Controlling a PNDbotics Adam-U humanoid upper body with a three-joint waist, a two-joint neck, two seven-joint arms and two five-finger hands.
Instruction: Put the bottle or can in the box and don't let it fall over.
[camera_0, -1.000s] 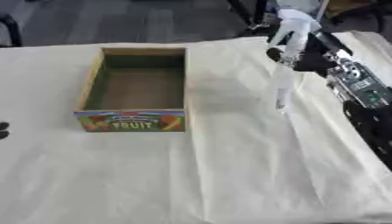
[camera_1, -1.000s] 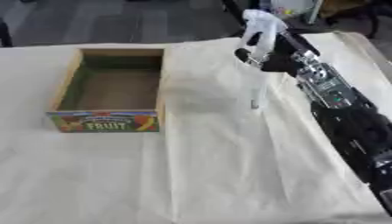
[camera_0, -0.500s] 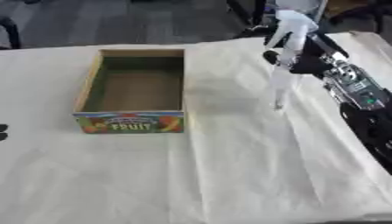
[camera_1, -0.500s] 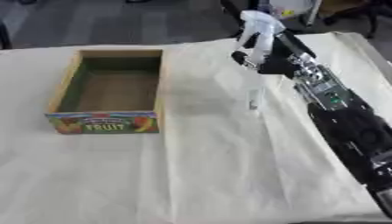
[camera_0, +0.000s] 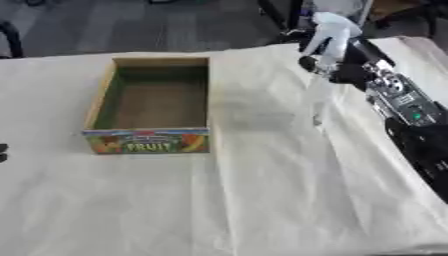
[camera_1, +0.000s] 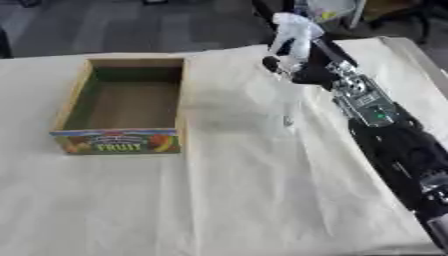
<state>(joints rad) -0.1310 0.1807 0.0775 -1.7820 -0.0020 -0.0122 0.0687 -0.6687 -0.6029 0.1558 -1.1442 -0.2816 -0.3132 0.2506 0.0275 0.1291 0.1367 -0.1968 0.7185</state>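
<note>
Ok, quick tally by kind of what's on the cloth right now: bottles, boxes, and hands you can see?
Bottles: 1, the clear spray bottle, upright in the right hand.
Boxes: 1, the fruit box, nothing inside.
Hands: 2, counting the left hand at the view's left edge.
Total: 4.

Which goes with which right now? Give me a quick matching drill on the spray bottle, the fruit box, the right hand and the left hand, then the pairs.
Things:
1. spray bottle
2. fruit box
3. right hand
4. left hand

States:
A. empty, standing on the cloth at the view's left
B. only a dark bit shows at the left edge
C. upright, clear body, white trigger head
D. wrapped round the bottle's upper part

Pairs: 1-C, 2-A, 3-D, 4-B
</note>
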